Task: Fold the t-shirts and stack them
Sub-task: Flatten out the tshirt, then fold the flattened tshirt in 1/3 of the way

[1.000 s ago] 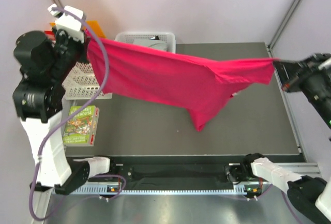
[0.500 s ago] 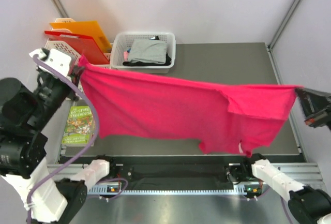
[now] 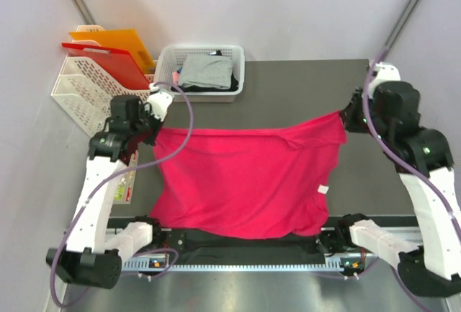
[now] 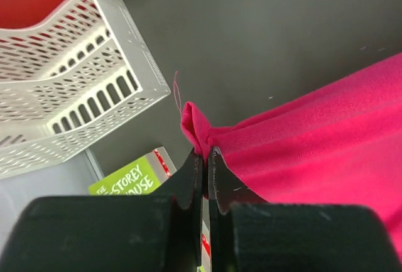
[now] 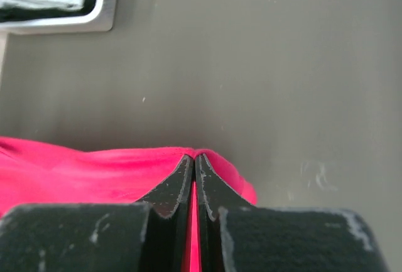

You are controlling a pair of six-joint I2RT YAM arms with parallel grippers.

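A bright pink-red t-shirt (image 3: 245, 179) hangs spread between both arms, its lower edge draped over the table's near edge. My left gripper (image 3: 160, 126) is shut on its left top corner (image 4: 196, 130); the jaws pinch the cloth. My right gripper (image 3: 343, 119) is shut on the right top corner (image 5: 207, 159), with pink cloth between the jaws. A grey t-shirt (image 3: 207, 69) lies folded in the white basket (image 3: 167, 63) on top of a black t-shirt (image 3: 187, 88), of which only an edge shows.
A white slotted rack (image 3: 79, 92) with an orange folder (image 3: 122, 42) and a red folder (image 3: 108, 60) stands at the back left. A green book (image 4: 129, 181) lies on the table below the left gripper. The dark table (image 3: 302, 88) extends behind the shirt.
Both arms have come down and inward from high, wide positions. The pink-red t-shirt, held stretched in the air before, now hangs lower with its hem over the near edge.
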